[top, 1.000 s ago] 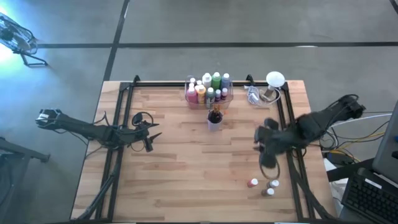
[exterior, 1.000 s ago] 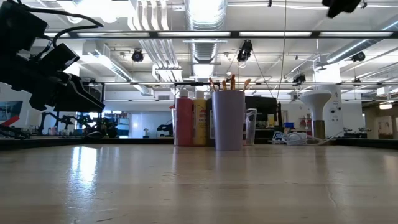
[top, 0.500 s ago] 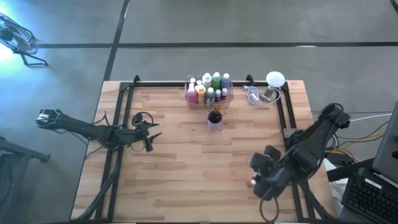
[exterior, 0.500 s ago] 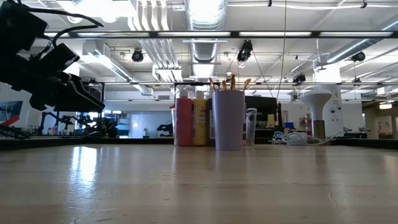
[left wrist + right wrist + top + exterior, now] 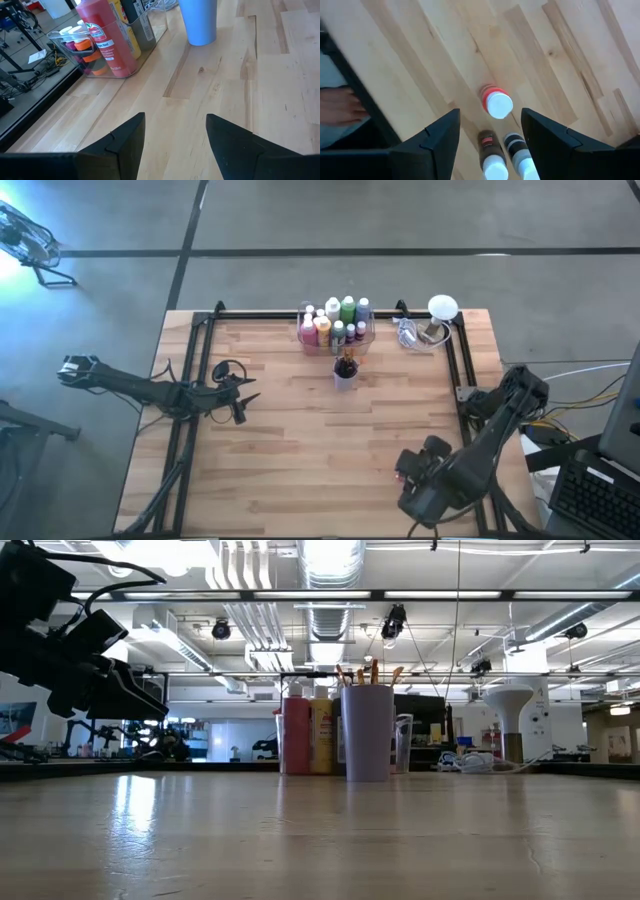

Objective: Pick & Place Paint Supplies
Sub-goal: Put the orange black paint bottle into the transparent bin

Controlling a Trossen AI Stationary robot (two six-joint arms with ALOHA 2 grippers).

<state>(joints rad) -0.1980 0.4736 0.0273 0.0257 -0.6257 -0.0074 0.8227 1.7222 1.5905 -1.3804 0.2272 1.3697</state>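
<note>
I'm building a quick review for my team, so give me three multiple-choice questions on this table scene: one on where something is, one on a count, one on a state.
1. Where is the pale plastic cup of dark-handled brushes?
A. Just in front of the clear plastic bin of paint bottles
B. At the table's left edge
C. In the right claw

2. How many small white-capped paint bottles stand below the right claw?
A. One
B. Three
C. Six

3. What state is the left claw in?
A. Shut on a brush
B. Shut on a bottle
C. Open and empty

Answers: 1 A, the high view shows the cup beside the bin; 2 B, the right wrist view shows three caps; 3 C, bare wood shows between its fingers.
</note>
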